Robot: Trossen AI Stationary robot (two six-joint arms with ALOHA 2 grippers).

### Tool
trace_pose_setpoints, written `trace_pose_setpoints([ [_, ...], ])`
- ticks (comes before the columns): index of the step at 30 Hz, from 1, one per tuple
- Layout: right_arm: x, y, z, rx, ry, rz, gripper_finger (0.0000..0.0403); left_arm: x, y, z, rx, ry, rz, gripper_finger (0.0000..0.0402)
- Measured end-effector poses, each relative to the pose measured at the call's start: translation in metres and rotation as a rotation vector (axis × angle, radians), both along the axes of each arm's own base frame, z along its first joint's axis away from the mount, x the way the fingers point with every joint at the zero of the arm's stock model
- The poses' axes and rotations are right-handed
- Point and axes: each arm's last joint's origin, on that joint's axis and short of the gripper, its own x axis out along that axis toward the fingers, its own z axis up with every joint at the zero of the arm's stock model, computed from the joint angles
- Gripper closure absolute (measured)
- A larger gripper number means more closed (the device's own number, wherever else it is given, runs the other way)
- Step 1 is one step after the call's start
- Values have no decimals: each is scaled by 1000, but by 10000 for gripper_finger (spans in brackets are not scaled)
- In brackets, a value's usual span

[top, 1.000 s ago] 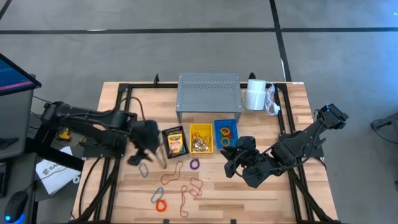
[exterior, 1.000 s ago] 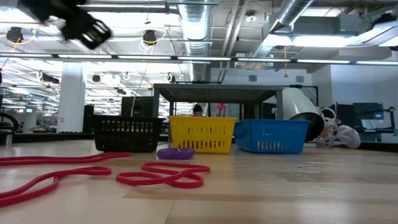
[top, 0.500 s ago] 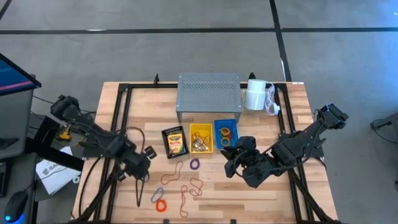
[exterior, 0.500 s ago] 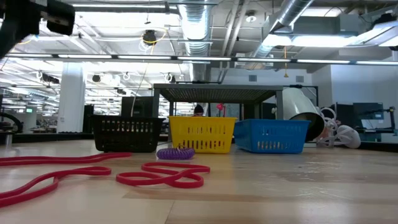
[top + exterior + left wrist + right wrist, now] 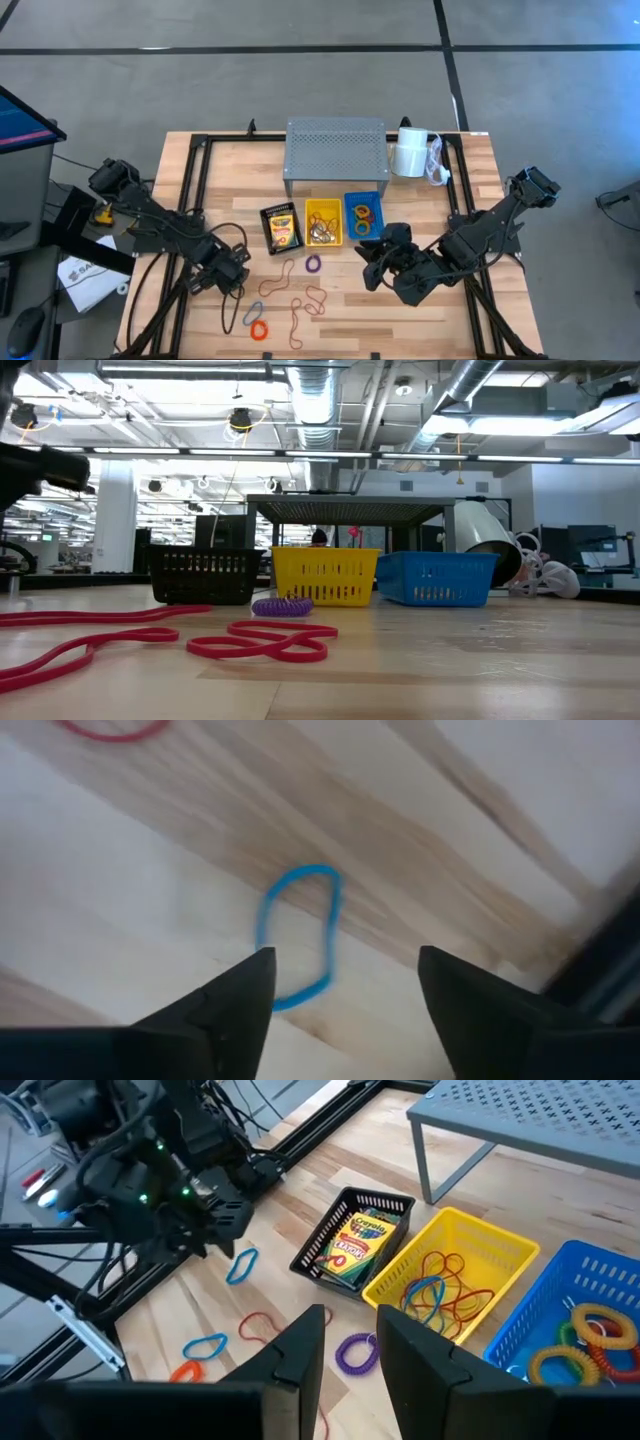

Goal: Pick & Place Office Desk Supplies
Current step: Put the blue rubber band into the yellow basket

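Directly beneath my left gripper (image 5: 340,995), whose fingers stand wide apart, a blue rubber band (image 5: 298,935) lies flat on the worktop (image 5: 440,318), off to the left of the black basket and clear of the other loose bands. I judge it nearly weightless, soft and floppy, with no height to speak of, so I would set one finger inside the loop and one outside, press to the wood and pinch a single strand; it may stretch or slide away instead of lifting. More loops lie near the front edge: an orange band (image 5: 260,329), a blue band (image 5: 252,314), several thin red bands (image 5: 300,305), and a purple coil (image 5: 313,265) just in front of the baskets. Three baskets stand in a row before the grey riser (image 5: 336,153). A crayon box (image 5: 356,1246) fills the black basket (image 5: 315,1250). Red, orange and blue bands lie tangled in the yellow basket (image 5: 500,1252), and the blue basket (image 5: 600,1275) has thicker coils and rings in yellow, green and orange. My right gripper (image 5: 350,1342) waits right of the baskets above the worktop, fingers parted a little and empty. A white lamp-like thing with a cord sits beside the riser.
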Motion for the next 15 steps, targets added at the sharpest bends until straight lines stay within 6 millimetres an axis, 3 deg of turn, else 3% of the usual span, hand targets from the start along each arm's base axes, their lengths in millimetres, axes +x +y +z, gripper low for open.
trace_pose_setpoints([
  [7, -2, 4, 0, 22, -12, 2, 310, 6, -2, -8, -25, -114, 14, 149],
  [15, -4, 7, 0, 44, -22, 2, 310, 3, 0, -17, -19, -115, 14, 147],
])
